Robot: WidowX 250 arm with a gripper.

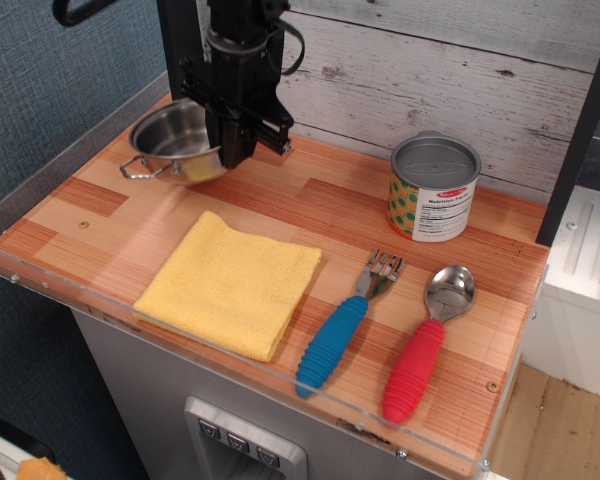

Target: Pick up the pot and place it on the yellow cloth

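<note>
One small shiny steel pot (172, 140) hangs tilted at far left, raised off the wooden counter (280, 205), so you can carry it to the pale-yellow folded cloth (230, 284) below. Black gripper (232, 155) is clamped on its right rim; the fingertips are hidden behind its body.

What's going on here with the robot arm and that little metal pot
The end effector has the pot gripped at its right rim and lifted off the wooden counter, tilted. The yellow cloth lies bare in front, so the pot has not been placed yet. A can, fork and spoon sit to the right, untouched.
</note>
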